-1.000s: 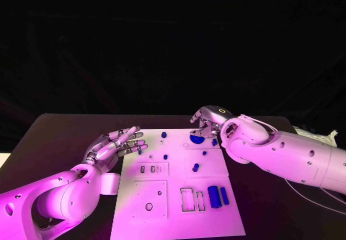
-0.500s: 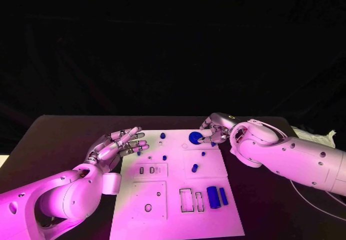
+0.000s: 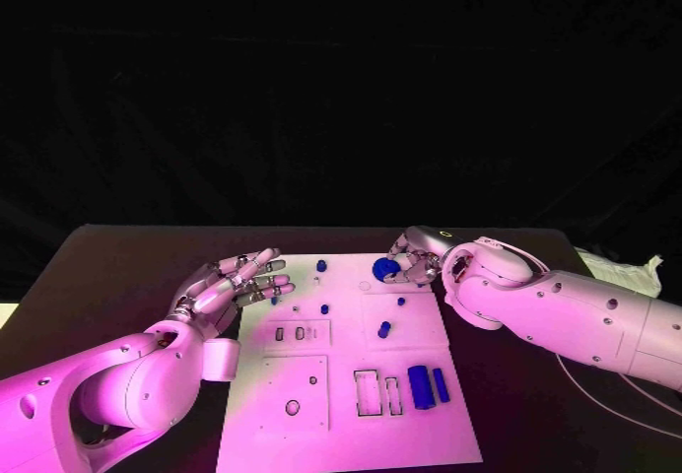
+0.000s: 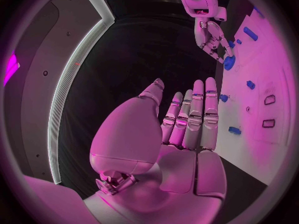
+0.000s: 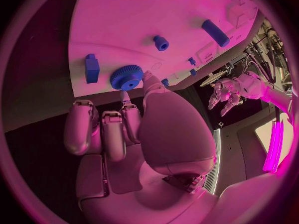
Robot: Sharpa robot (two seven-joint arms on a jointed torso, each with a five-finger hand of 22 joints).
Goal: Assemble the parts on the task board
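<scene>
The right hand (image 3: pixel 408 258) is at the far right corner of the board (image 3: pixel 356 424), reaching around a blue gear (image 3: pixel 385 267) that lies on the board, not yet gripped; in the right wrist view the gear (image 5: pixel 126 77) sits between the thumb tip and a fingertip, on the white plate, while the other fingers (image 5: pixel 81 127) are curled side by side. The left hand (image 3: pixel 228 286) hovers at the board's left edge, palm open, holding nothing, its fingers straight and lying close together with the thumb set apart, as the left wrist view (image 4: pixel 187 122) shows. Other blue parts lie on the board: a small peg (image 3: pixel 322 265) near the far edge, a short piece (image 3: pixel 401 302) and a cylinder (image 3: pixel 383 330) in the middle, a small piece (image 3: pixel 324 309) toward the left, and two long bars (image 3: pixel 421 383) side by side near the right edge, beside two rectangular slots (image 3: pixel 367 392). Near the gear in the right wrist view are a blue block (image 5: pixel 92 68) and a small flanged piece (image 5: pixel 161 43).
</scene>
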